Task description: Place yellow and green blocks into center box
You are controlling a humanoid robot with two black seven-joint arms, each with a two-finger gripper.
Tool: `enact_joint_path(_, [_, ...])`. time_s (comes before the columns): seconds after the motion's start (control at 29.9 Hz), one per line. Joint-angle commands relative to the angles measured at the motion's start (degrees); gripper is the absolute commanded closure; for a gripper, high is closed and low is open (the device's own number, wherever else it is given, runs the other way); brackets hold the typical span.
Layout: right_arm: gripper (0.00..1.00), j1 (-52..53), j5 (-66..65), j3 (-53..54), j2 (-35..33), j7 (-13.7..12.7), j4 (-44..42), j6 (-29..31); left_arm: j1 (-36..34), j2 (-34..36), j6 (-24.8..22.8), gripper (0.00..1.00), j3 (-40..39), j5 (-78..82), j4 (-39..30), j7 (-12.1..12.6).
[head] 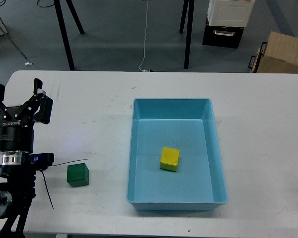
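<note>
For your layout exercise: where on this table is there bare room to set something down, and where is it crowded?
Bare: the table right of the blue tray, and the strip between tray and green block. Inside the tray, floor around the yellow block. Crowded: the left edge, by the left gripper.

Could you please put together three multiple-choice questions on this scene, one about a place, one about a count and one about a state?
1. Where is the green block?
A. On the table, left of the blue tray
B. Inside the blue tray
C. On the floor

2. How many blocks lie inside the blue tray?
A. None
B. One
C. Two

3. How is the left gripper?
A. Shut on the green block
B. Shut on the yellow block
C. Open and holding nothing

Answers:
1. A, since the green block sits on the white table, apart from the tray's left wall.
2. B, since only the yellow block rests on the tray floor.
3. C, since its fingers are spread with nothing between them, up and back from the green block.
</note>
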Motion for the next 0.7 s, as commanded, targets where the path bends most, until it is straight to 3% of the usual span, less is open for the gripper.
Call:
enact_joint_path(0.0, [0.01,-0.34,0.13,0.91,-0.06,0.09,0.38,0.0,-5.29,6.18,0.0,0.0,-4.92,-0.18,-0.04,-1.0])
enact_joint_path(0.17, [0.01,-0.34,0.21,1.0,2.39,0.01,0.91,0.0,-12.24,24.09,0.0,0.0,-2.57,0.0,-0.75,-0.83])
enact_joint_path(0.37, [0.01,0.88,0.13,0.91,6.0,0.0,0.91,0.0,-31.89,48.63,0.0,0.0,28.59,3.59,-1.72,-0.56])
enact_joint_path(0.5, [0.01,1.5,0.13,2.14,7.23,0.01,0.91,0.0,-48.15,54.27,0.14,0.0,48.02,9.3,-4.88,-0.04])
enact_joint_path(0.67, [0.01,1.41,0.21,2.76,7.85,0.0,0.74,0.0,-69.07,52.36,3.73,0.0,72.97,16.6,-5.15,0.66])
